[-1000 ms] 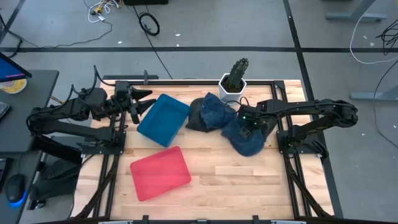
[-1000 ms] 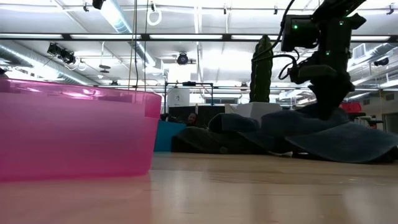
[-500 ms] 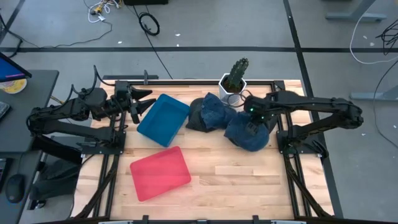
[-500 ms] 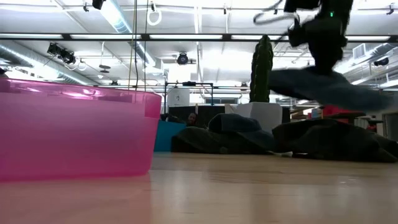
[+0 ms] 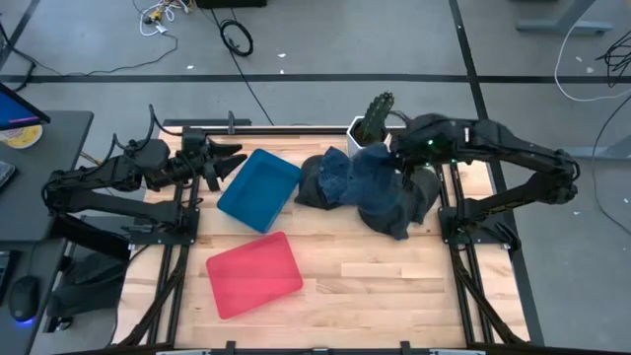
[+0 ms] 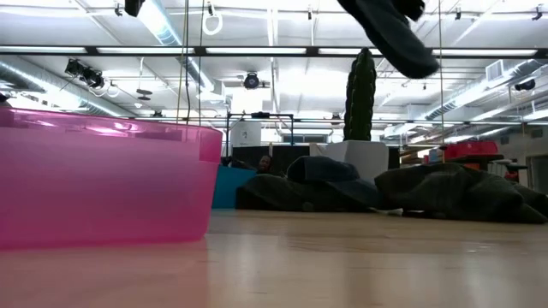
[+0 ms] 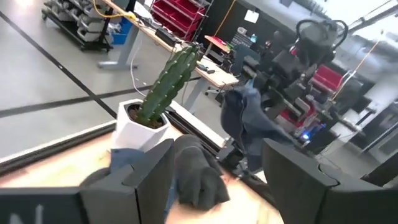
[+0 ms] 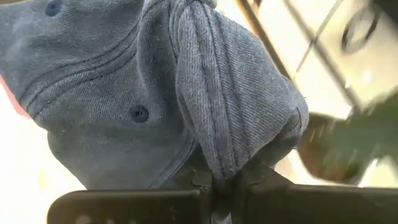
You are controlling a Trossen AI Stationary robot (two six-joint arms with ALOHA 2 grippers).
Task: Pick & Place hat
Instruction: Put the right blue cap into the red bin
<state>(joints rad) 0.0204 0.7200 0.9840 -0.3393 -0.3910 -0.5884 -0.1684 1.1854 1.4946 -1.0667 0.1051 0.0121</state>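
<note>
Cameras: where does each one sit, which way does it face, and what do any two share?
High: overhead, looking down; both arms, right gripper lifting a blue hat.
Low: table height, looking across; pink bin, hat hanging at top.
Left wrist: past its own fingers toward the cactus.
Right wrist: fingers pinching hat fabric.
Shared: the hat shows in all four.

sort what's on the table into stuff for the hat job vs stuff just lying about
For the job:
- blue hat, lifted in the shut right pincer
- other hats heaped on the table
- blue bin and red bin, possible drop spots

Lying about:
- cactus in a white pot
- left pincer, open, waiting at the table's left edge
</note>
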